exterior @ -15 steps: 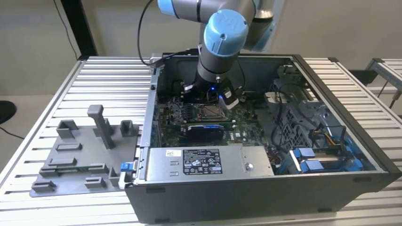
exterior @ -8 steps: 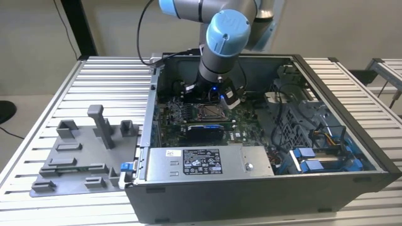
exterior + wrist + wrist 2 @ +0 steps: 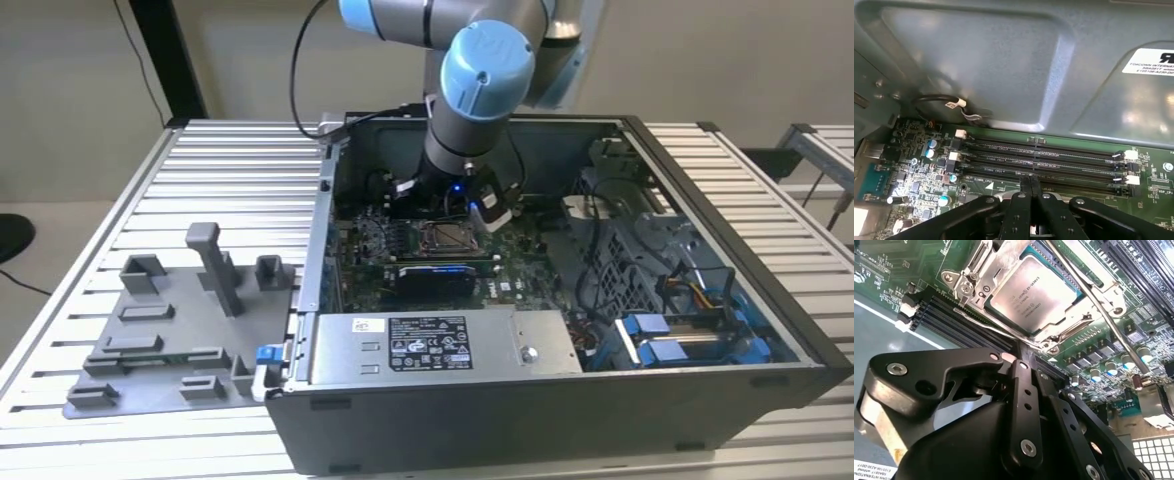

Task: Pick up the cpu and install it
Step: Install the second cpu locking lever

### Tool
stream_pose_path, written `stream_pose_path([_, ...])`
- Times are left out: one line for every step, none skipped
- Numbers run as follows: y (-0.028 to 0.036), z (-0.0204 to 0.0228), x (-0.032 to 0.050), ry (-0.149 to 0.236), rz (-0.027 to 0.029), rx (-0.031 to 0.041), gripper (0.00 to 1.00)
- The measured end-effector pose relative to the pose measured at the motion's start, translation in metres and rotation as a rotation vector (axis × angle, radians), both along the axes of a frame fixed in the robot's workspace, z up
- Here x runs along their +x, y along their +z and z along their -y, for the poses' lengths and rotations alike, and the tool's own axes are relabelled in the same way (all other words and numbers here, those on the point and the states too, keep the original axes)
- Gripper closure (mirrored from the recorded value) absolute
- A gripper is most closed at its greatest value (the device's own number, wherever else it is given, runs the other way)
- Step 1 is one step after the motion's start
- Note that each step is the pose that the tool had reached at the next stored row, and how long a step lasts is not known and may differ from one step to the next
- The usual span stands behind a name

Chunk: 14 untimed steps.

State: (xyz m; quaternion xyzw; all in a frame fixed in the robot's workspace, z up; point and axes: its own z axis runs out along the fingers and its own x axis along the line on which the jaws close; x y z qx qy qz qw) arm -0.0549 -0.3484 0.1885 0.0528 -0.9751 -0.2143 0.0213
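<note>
The cpu [image 3: 1034,295], a flat square chip with a pale silver-grey top, lies in the socket on the green motherboard, with a metal frame around its edges. A thin metal lever rod [image 3: 1094,300] runs slantwise past one side of it. In the exterior view the cpu [image 3: 445,238] sits mid-board inside the open computer case. My gripper [image 3: 443,205] hangs just above the board, a little behind the socket. Its black fingers are shut together with nothing between them in both wrist views [image 3: 1023,360] [image 3: 1030,181], hovering over the memory slots beside the cpu.
Black memory slots [image 3: 1054,160] run along the board under the fingertips. A silver box with a white label [image 3: 441,345] fills the case's front. A drive cage with blue clips [image 3: 667,325] stands at the exterior view's right. A grey parts fixture [image 3: 174,330] lies outside the case.
</note>
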Motion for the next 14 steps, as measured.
stream_pose_path([-0.0002, 0.0, 0.0004, 0.0, 0.0001, -0.0002, 1.0])
stream_pose_path([-0.0004, 0.0, 0.0009, 0.0, 0.0001, -0.0003, 1.0])
stream_pose_path([-0.0005, 0.0001, 0.0014, 0.0, -0.0001, -0.0004, 1.0])
stream_pose_path([-0.0007, 0.0001, 0.0017, 0.0, 0.0, -0.0003, 1.0])
stream_pose_path([-0.0009, 0.0, 0.0019, 0.0, 0.0, -0.0002, 1.0])
stream_pose_path([-0.0011, 0.0, 0.0023, 0.0, -0.0001, -0.0003, 1.0])
stream_pose_path([-0.0013, 0.0, 0.0027, 0.0, -0.0001, -0.0004, 1.0])
stream_pose_path([-0.0017, 0.0, 0.0035, 0.0, 0.0, -0.0002, 1.0])
stream_pose_path([-0.0018, 0.0, 0.0039, 0.0, 0.0, -0.0002, 1.0])
stream_pose_path([-0.002, 0.0, 0.0043, 0.0, 0.0, -0.0002, 1.0])
stream_pose_path([-0.0022, 0.0, 0.0047, 0.0, -0.0001, -0.0003, 1.0])
stream_pose_path([-0.0023, 0.0, 0.005, 0.0, -0.0001, -0.0003, 1.0])
stream_pose_path([-0.0025, 0.0001, 0.0054, 0.0, -0.0003, -0.0003, 1.0])
stream_pose_path([-0.0027, 0.0, 0.0055, 0.0, -0.0005, -0.0001, 1.0])
